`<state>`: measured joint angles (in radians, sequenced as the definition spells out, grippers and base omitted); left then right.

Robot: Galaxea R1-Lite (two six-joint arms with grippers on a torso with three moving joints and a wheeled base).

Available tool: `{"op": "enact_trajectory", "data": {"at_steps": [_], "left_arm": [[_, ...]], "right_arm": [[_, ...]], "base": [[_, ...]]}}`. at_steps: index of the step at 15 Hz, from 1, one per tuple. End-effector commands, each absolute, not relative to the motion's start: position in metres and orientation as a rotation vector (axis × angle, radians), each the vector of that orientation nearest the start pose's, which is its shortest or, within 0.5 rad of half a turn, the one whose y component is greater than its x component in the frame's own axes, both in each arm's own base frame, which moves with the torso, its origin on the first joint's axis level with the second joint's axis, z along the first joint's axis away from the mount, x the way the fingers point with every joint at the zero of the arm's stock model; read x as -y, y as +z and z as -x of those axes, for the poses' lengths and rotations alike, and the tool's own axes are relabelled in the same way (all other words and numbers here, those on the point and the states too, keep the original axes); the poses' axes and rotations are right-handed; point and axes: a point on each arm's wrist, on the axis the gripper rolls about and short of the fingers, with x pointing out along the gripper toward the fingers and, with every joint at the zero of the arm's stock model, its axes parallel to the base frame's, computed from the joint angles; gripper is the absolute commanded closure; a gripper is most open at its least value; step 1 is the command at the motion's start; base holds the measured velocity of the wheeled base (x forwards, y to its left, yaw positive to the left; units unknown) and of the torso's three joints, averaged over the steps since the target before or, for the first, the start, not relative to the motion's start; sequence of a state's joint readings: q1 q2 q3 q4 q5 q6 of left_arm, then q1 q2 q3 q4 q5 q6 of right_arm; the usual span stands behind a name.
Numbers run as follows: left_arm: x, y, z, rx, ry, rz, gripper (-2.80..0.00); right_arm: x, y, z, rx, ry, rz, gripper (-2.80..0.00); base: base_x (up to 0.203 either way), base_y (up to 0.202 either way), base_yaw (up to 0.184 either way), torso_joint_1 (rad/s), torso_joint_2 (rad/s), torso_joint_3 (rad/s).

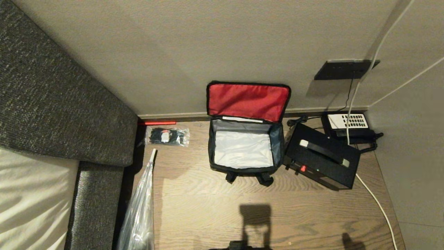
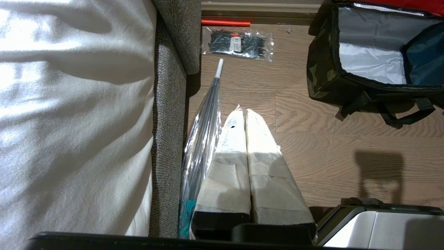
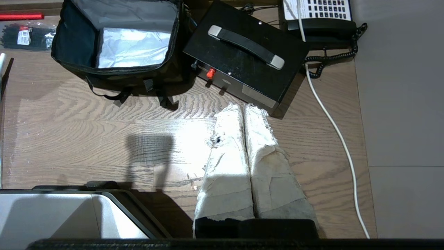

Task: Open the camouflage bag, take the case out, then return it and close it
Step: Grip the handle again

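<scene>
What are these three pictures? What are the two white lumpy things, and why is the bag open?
They come from a robot's three cameras. One sits on its head and looks down at a wooden floor. The other two sit on its wrists, just behind its hands.

The white lumpy things are the robot's fingers, wrapped in padding. The left gripper and the right gripper are both shut and hold nothing.

On the floor stands a camouflage bag with its red lid flipped up against the wall. You can see its silvery inside, with nothing in it. Touching it on the right is the black case with a handle. Behind that is a telephone. To the left lie a packet of black cable ties and a folded clear umbrella, next to a grey sofa.
</scene>
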<state>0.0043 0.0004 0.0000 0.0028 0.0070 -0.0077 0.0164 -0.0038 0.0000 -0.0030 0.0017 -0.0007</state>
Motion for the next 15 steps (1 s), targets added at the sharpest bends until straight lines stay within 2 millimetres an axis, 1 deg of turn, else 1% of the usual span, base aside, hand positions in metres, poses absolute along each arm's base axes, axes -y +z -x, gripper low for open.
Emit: {"op": "enact_trajectory", "data": {"at_steps": [1, 15], "left_arm": [[-0.0001, 0.0743, 0.0226, -0.006, 0.012, 0.008, 0.0], [-0.0001, 0.0743, 0.0226, -0.006, 0.012, 0.008, 0.0]], "right_arm": [[0.0004, 0.0757, 0.0231, 0.008, 0.018, 0.001, 0.0], [0.0004, 0.0757, 0.0231, 0.008, 0.018, 0.001, 0.0]], "base": [[0.0, 0.0, 0.0, 0.0, 0.0, 0.0], [0.0, 0.0, 0.0, 0.0, 0.0, 0.0]]}}
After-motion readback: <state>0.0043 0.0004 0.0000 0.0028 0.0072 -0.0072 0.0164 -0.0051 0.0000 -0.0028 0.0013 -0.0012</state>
